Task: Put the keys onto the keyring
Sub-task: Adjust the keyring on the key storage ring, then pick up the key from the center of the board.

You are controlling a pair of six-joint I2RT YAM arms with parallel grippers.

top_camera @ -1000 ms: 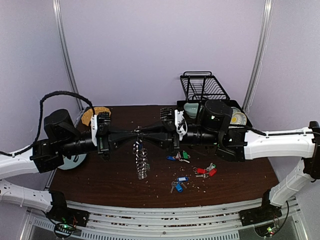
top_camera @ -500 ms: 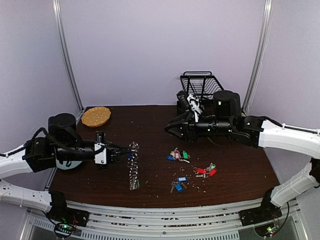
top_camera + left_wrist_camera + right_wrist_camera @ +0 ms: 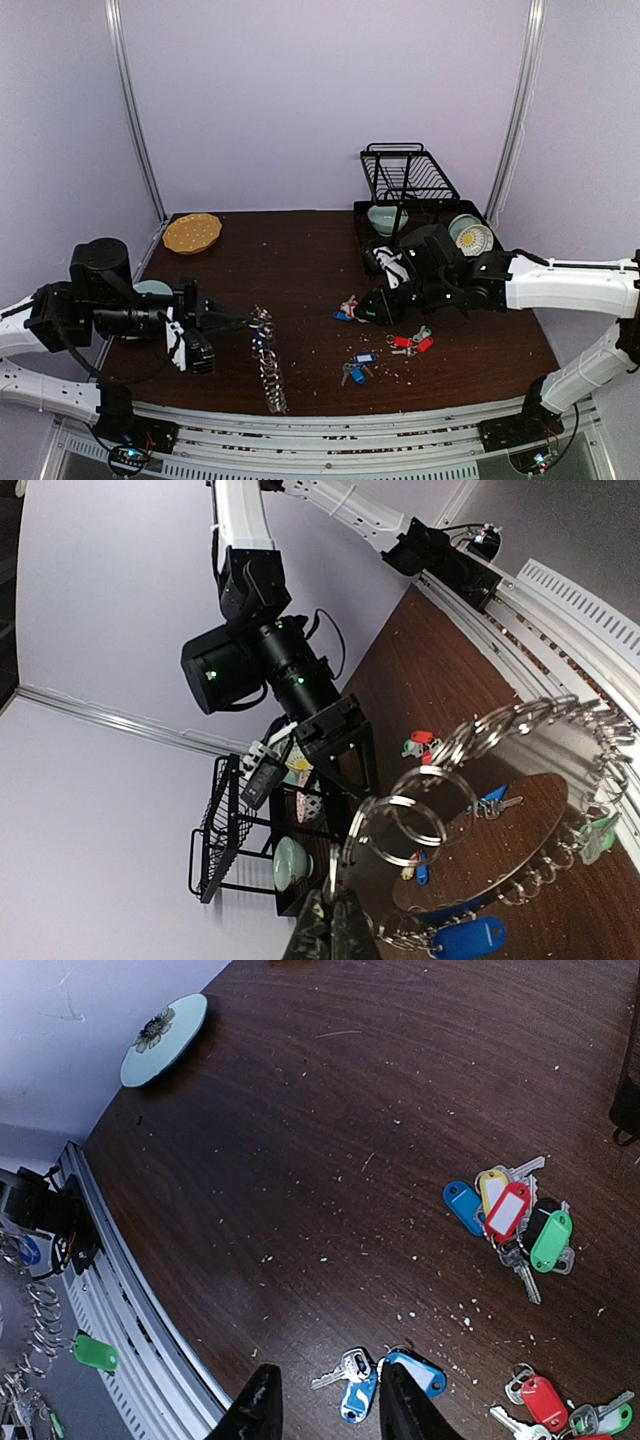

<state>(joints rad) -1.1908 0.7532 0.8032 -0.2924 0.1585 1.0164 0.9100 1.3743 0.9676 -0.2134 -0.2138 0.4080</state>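
Bit of a reset here: a second earlier both arms had been nose to nose mid-desk [image 3: 300, 250], but they'd split. The left pincer [image 3: 245, 321] had pulled back left, clamped shut on the keyring [image 3: 268, 362] dangling beside it. The right pincer [image 3: 325, 1380], jaws apart and empty, had dropped toward the loose keys [image 3: 510, 1215]. Probably fetching the next one.

My left gripper [image 3: 245, 322] is clamped tight, reaching rightward; my right gripper [image 3: 325, 1405] points down, fingers parted.
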